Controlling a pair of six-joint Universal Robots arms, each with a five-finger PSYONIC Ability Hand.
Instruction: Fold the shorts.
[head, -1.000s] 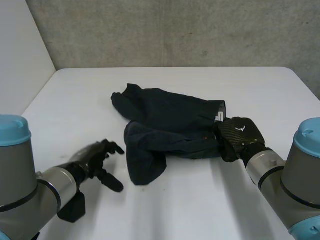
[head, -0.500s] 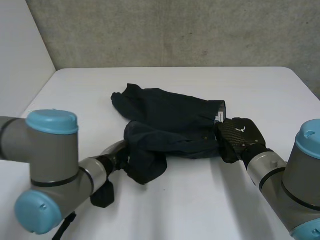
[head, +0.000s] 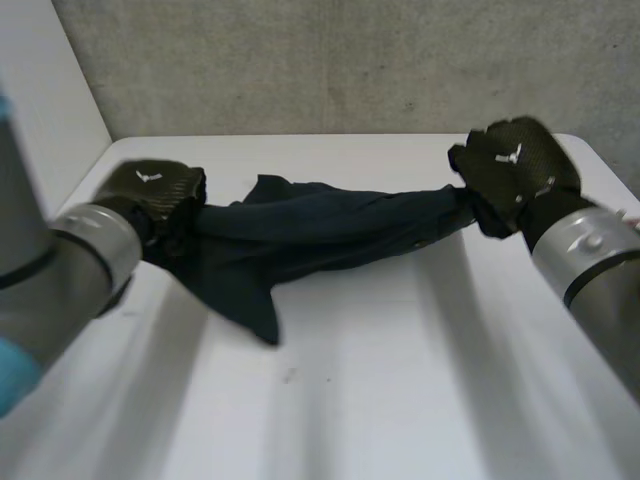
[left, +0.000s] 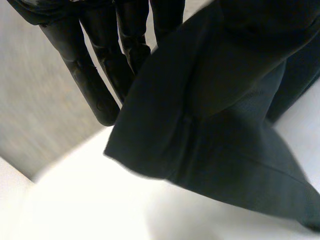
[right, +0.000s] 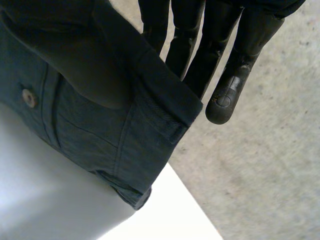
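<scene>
The white bench (head: 400, 400) lies bare at the front. Above it, the dark navy shorts (head: 320, 235) hang stretched sideways between the two arms. One loose leg (head: 250, 300) droops to a point toward the bench; I cannot tell whether its tip touches the surface.

The left arm (head: 70, 270) comes in at the near left and ends at the left robot hand (head: 150, 190). This hand grips the leg end of the shorts, with the cloth bunched against its palm. In the left wrist view its fingers (left: 95, 75) run straight alongside the cloth, which falls away from the palm in a broad fold with a stitched hem.

The right arm (head: 595, 270) comes in at the near right and ends at the right robot hand (head: 515, 165). This hand is raised and clamped on the waist end of the shorts. In the right wrist view its fingers (right: 225, 75) lie straight behind the waistband (right: 165, 107), which folds over beside them. A small button (right: 29, 97) sits on the cloth lower down.

The cloth between the hands is drawn into long taut creases, and the right end sits a little higher than the left.

Behind the far edge of the bench is a grey concrete wall (head: 350, 60), with a pale panel (head: 45, 110) on the left.
</scene>
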